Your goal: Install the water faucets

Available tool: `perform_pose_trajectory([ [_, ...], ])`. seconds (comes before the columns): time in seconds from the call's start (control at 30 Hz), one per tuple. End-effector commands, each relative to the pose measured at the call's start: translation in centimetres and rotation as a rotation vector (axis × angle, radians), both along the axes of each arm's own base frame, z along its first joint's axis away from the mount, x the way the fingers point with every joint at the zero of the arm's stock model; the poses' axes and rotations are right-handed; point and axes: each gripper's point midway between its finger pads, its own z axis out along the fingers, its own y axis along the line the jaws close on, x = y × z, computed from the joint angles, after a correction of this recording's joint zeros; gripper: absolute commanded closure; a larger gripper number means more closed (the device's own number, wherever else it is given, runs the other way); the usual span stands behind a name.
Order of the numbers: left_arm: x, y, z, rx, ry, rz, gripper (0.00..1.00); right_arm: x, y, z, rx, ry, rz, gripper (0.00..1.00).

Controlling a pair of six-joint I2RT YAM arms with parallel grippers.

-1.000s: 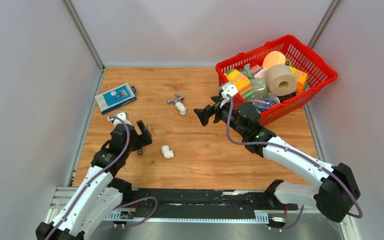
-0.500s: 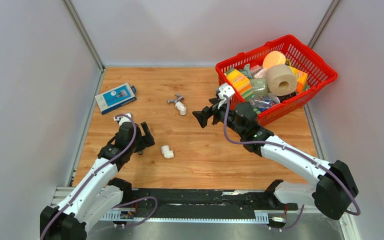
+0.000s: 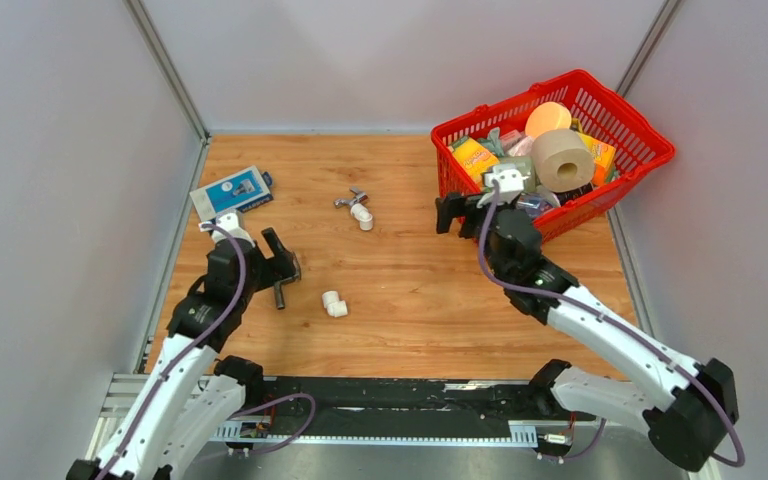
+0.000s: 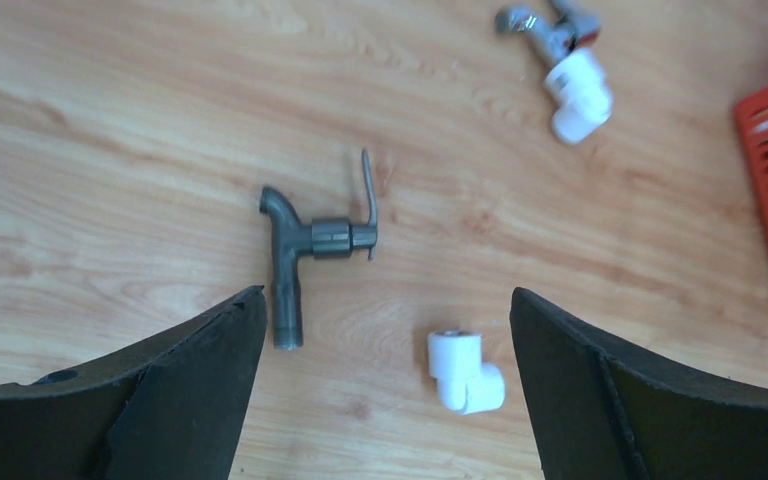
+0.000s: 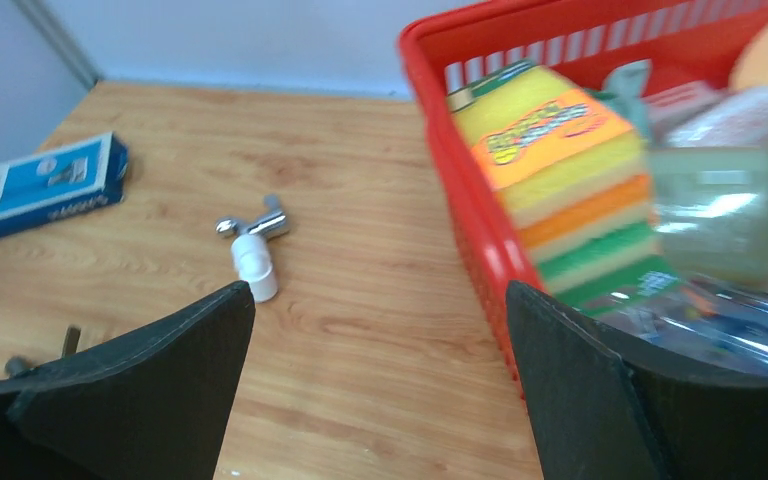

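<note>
From above, the dark grey L-shaped metal faucet (image 3: 280, 292) lay on the wooden table (image 3: 410, 290) just in front of the left gripper (image 3: 282, 262), whose jaws stood spread and empty. A loose white plastic elbow fitting (image 3: 334, 303) sat near it to the right. The shiny chrome faucet (image 3: 350, 200) lay farther back, already joined to a second white elbow (image 3: 363, 216). The right gripper (image 3: 457, 215), also wide and holding nothing, hovered beside the red plastic basket (image 3: 600, 95).

The left wrist view showed the grey faucet (image 4: 300, 250) left of centre between the open fingers (image 4: 160, 400). Its threaded stem ran toward the camera, its end close to the left finger, and its handle branch pointed right. The stem lay crosswise to the closing line, so the left arm probably needed a small leftward shift and a move well down.

From the right wrist, the chrome faucet (image 5: 255, 227) lay ahead and left, well apart.
</note>
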Motion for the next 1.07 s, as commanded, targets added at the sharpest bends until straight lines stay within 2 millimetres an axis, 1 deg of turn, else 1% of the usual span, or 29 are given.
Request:
perform_pose_trajectory([
  [0.0,-1.0,2.7,5.7,0.077,-0.151,0.054,0.02,-1.8,-6.6,3.6,0.050,-0.081,-0.243,0.00],
  [0.07,-1.7,3.9,7.6,0.111,-0.208,0.082,0.02,-2.7,-8.6,4.4,0.055,-0.108,-0.299,0.00],
  [0.1,-2.2,4.6,8.7,0.138,-0.240,0.099,0.02,-3.3,-9.4,5.0,0.063,-0.123,-0.317,0.00],
  [0.13,-2.4,5.0,9.4,0.147,-0.259,0.107,0.03,-3.7,-10.0,5.8,0.078,-0.141,-0.334,0.00],
  [0.2,-3.3,6.0,11.6,0.177,-0.316,0.128,0.02,-4.7,-11.4,6.1,0.068,-0.149,-0.363,0.00],
  [0.3,-4.7,7.6,13.9,0.222,-0.383,0.169,0.02,-6.1,-13.4,7.5,0.080,-0.183,-0.406,0.00],
  [0.33,-5.0,7.8,14.8,0.224,-0.408,0.173,0.02,-6.5,-14.0,7.9,0.082,-0.191,-0.415,0.00],
  [0.47,-6.7,9.3,17.4,0.259,-0.490,0.213,0.02,-8.3,-16.6,9.2,0.069,-0.227,-0.475,0.00],
  [0.6,-7.9,10.2,19.0,0.280,-0.552,0.233,0.02,-10.3,-19.1,10.1,0.071,-0.274,-0.519,0.00],
  [0.7,-8.7,10.9,19.6,0.296,-0.585,0.259,0.02,-11.5,-20.6,10.3,0.085,-0.299,-0.548,0.00],
  [0.87,-9.8,11.6,20.5,0.271,-0.636,0.301,0.02,-12.8,-21.9,10.2,0.100,-0.325,-0.568,0.00],
  [1.03,-10.3,12.2,20.3,0.243,-0.674,0.351,0.02,-13.3,-22.5,10.2,0.106,-0.335,-0.581,0.00],
])
